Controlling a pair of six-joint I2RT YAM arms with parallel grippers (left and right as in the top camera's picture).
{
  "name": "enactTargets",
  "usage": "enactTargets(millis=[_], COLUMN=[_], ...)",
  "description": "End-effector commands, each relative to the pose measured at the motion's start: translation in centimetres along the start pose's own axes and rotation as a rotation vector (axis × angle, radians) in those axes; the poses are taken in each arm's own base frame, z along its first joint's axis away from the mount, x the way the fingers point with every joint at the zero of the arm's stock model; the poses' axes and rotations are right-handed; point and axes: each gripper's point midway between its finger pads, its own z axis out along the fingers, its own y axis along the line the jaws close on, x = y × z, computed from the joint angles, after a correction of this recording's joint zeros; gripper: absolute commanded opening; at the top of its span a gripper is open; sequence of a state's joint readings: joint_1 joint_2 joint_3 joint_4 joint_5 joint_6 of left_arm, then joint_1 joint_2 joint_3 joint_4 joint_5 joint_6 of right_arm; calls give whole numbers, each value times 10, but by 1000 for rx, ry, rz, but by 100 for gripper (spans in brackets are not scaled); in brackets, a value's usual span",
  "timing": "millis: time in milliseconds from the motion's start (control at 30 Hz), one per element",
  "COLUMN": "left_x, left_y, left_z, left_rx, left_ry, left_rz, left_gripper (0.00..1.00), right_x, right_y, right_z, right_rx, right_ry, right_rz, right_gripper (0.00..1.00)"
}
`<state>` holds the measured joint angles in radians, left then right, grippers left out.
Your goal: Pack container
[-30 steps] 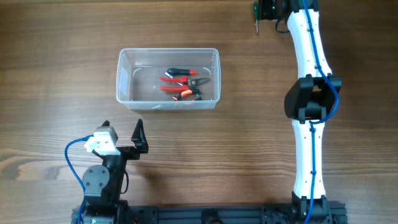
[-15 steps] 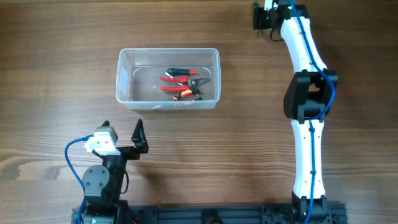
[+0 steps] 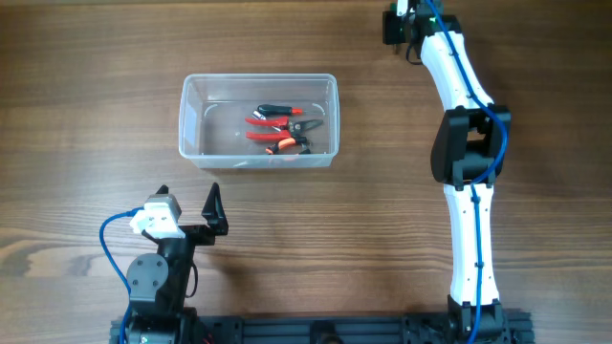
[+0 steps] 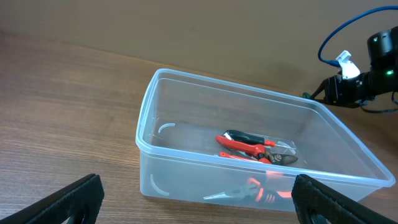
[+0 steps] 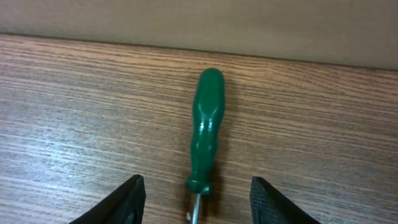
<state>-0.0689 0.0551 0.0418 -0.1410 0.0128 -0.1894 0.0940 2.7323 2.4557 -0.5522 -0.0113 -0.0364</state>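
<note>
The clear plastic container (image 3: 258,77) stands left of centre on the wooden table, with red-and-black pliers (image 3: 279,129) lying inside. It also shows in the left wrist view (image 4: 148,118), with the pliers (image 4: 252,147) on its floor. My left gripper (image 3: 187,204) is open and empty, near the table's front edge, short of the container; its fingers frame the container's near wall in the left wrist view (image 4: 199,200). My right gripper (image 3: 398,25) is open at the far edge. In the right wrist view its fingers (image 5: 198,200) straddle a green-handled screwdriver (image 5: 207,127) lying flat, without touching it.
The table's far edge runs just beyond the screwdriver in the right wrist view. The right arm (image 3: 469,143) stretches across the right side of the table. My right gripper shows beyond the container in the left wrist view (image 4: 348,87).
The right arm's wrist has shifted a little to the left at the far edge. The left arm, container and pliers have not moved.
</note>
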Motion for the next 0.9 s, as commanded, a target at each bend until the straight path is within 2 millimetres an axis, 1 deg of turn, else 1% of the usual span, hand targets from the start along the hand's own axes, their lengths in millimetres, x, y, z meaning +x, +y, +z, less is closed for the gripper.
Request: enactTargets(millis=[0,33,133,233,300,367,433,600,667,700,833,867], left_x=[1,1,1,1,1,1,1,1,2,1,1,1], left_y=[2,2,2,2,2,2,2,2,2,2,2,2], left_z=[0,0,0,0,0,0,0,0,0,0,0,0], left_rx=[-9,-9,-9,-9,-9,-9,-9,-9,-9,-9,-9,-9], left_ry=[1,1,1,1,1,1,1,1,2,1,1,1], left_rz=[-10,-10,-10,-10,-10,-10,-10,-10,-10,-10,-10,-10], left_gripper=[100,100,100,100,100,100,100,100,100,100,100,100], right_x=[33,40,45,47,47,46,44,40,38,38,38,39], right_y=[-3,-1,0,0,0,0,0,0,0,0,0,0], right_z=[26,32,37,39,39,39,39,39,39,40,39,39], right_rx=[29,27,26,26,26,27,27,27,28,28,28,28], right_ry=[61,72,79,81,81,76,68,50,44,42,44,45], right_rz=[-11,-10,-11,-11,-11,-11,-12,-15,-15,-14,-14,-14], right_gripper=[54,54,53,41,36,34,31,29,26,24,9,4])
